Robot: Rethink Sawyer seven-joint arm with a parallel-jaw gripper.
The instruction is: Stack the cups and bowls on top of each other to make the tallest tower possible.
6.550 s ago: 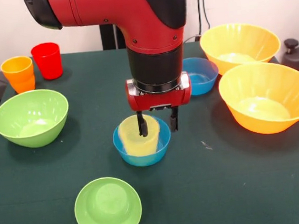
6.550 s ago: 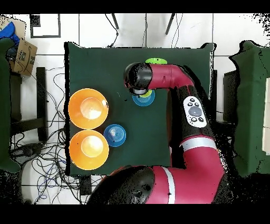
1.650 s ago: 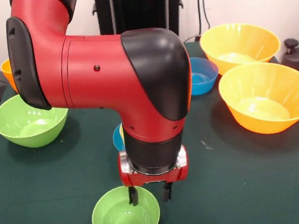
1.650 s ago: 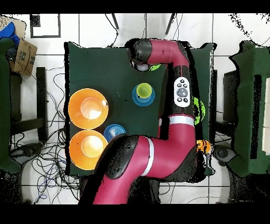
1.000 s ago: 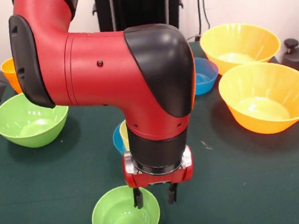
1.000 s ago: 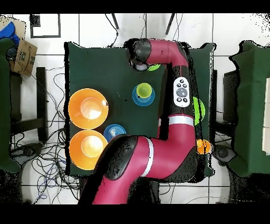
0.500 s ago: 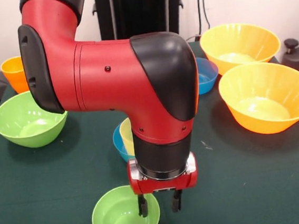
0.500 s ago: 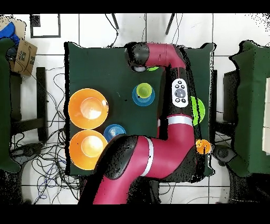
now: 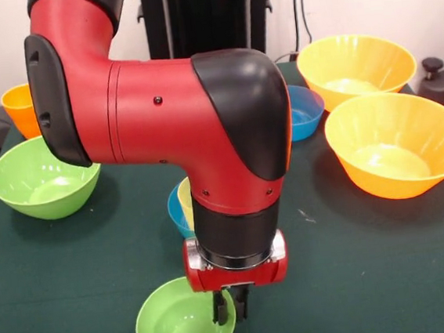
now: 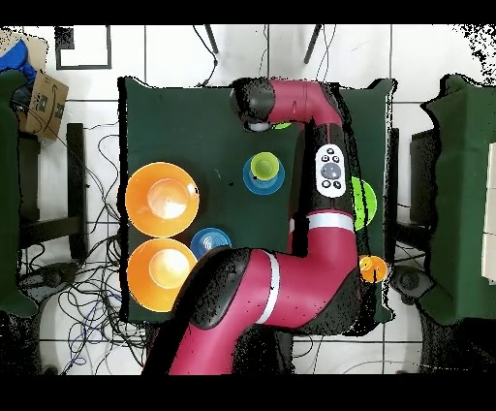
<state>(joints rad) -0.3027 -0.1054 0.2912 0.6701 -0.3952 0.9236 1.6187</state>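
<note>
My gripper (image 9: 228,309) hangs low at the table's near edge, shut on the right rim of the small green bowl (image 9: 178,328). A sliver of that bowl shows beside my wrist in the overhead view (image 10: 283,125). Behind my arm the pale yellow cup (image 9: 185,203) stands in a small blue bowl (image 9: 176,215); the overhead view shows the cup (image 10: 263,167) and the bowl (image 10: 263,182) in full. The second small blue bowl (image 9: 303,111) and two very large orange bowls (image 9: 356,63) (image 9: 397,146) sit at the right. The red cup is hidden.
The large green bowl (image 9: 42,177) sits at the left with the orange cup (image 9: 20,107) behind it. My arm spans the table's middle and hides much of it. A black stand (image 9: 442,82) is off the right edge.
My fingers have closed from open onto the small green bowl's rim. The gripper has moved down and toward the camera. The small green bowl has moved a little to the right; the other bowls and cups have stayed put.
</note>
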